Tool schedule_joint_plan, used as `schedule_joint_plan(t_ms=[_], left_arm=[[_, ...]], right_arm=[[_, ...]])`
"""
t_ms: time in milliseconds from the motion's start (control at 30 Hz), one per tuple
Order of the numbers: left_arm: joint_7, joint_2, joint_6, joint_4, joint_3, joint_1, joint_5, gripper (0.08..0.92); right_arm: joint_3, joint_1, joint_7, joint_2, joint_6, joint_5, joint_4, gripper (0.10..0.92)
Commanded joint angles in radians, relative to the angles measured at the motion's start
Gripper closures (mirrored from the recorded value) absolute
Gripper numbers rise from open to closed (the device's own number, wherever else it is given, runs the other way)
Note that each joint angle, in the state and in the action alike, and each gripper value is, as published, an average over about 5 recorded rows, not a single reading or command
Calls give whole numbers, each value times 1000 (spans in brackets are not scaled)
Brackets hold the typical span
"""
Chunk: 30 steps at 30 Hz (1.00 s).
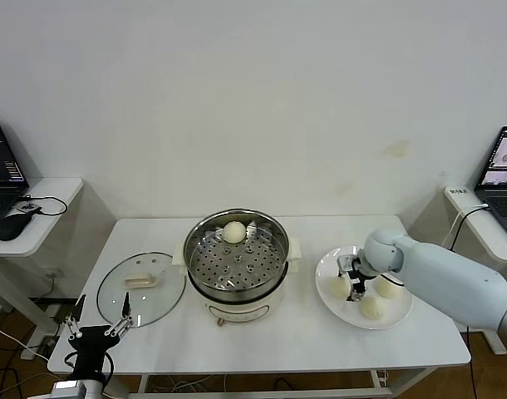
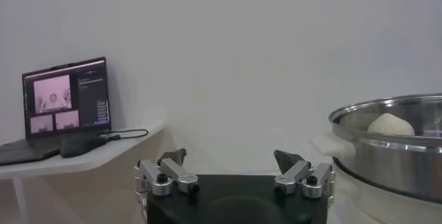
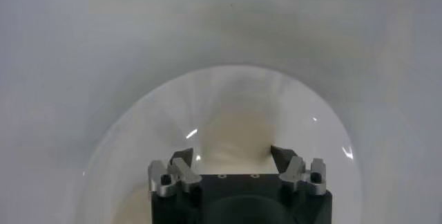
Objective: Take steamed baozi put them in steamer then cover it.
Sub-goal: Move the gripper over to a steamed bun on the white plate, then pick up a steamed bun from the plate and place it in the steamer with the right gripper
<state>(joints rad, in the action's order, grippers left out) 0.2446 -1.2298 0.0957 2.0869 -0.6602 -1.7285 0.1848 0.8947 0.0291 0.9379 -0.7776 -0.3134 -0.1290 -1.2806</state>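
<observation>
**Right gripper down on a baozi at the plate; one bun already in the steamer**

You have the right gripper (image 1: 354, 278) lowered over the white plate (image 1: 337, 259) on the right side of the white surface (image 1: 303, 332). Its jaws stand on either side of the leftmost baozi (image 1: 340, 287), close against the dough; in the right wrist view the cream bun (image 3: 238, 135) fills the gap between the two fingertips. The grip is not firm yet. Two more baozi (image 1: 390, 288) lie on the same plate, just beside the gripper, one nearer the front edge (image 1: 371, 307).

The steamer (image 1: 237, 283) sits at the middle of the surface, uncovered, with one baozi (image 1: 234, 232) resting on the perforated tray toward the back rim. The glass cover (image 1: 141, 287) lies flat on the surface to the steamer's left, handle up, close to the pot's base.

Your left gripper (image 1: 98, 320) hangs idle off the front left corner of the surface, jaws wide apart and holding nothing.
</observation>
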Motion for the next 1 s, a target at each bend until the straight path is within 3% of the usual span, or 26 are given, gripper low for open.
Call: schedule_joint_plan(t_ms=[33,400,667,1000], left_arm=[[0,0,1,-1,0,0,-1,177],[2,1,1,4,1,4,-1,177],[1,10,-2,12,2,13,1,177],[1,20,-1,22,-4,14,7,177]], right_arm=[[-14,13,0,-9,7,-7,18,385],[25,-155,27,52,3,61,-60,556],[168,-499,39,73,-21,251,-144,520],[288,-772,-51,-113,-160,587,-230,509]])
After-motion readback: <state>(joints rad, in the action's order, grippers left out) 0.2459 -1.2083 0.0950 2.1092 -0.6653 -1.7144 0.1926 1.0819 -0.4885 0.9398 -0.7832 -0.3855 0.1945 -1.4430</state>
